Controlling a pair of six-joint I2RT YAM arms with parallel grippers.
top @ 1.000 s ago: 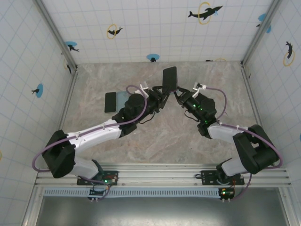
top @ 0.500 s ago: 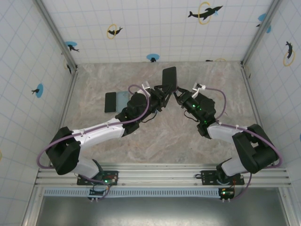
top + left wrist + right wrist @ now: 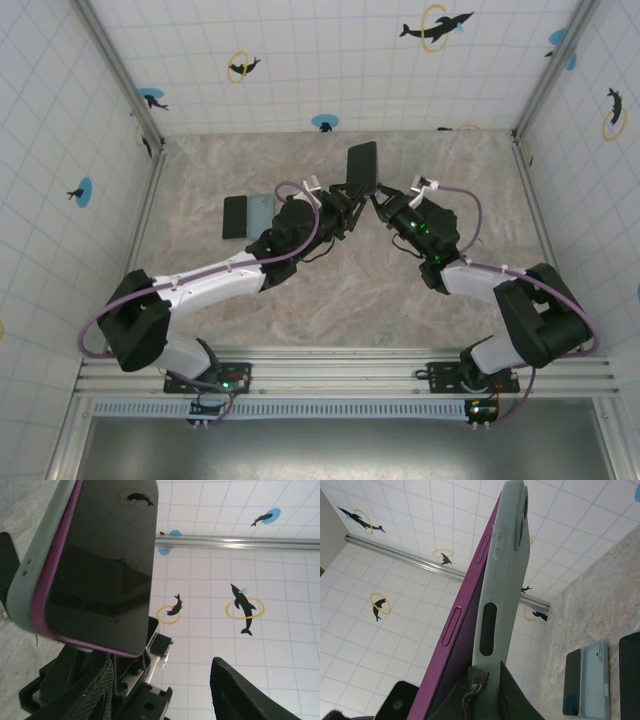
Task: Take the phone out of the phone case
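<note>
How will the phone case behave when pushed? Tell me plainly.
Probably bendy: the case looks matte and rubbery, with moulded buttons. Likely grippy, not slippery, given that finish. It wraps the purple phone closely, so it may peel rather than slide.

Looks like a robotics lab test cell. Closed in on three sides by white gridded wall panels (image 3: 300,60) dotted with dolphin marks (image 3: 437,27) and framed by aluminium posts (image 3: 122,75). Floored by a marble-patterned table (image 3: 340,300). Fitted along the table's near edge with a metal rail (image 3: 340,362) carrying a cabled left arm (image 3: 210,280) and right arm (image 3: 480,275).
</note>
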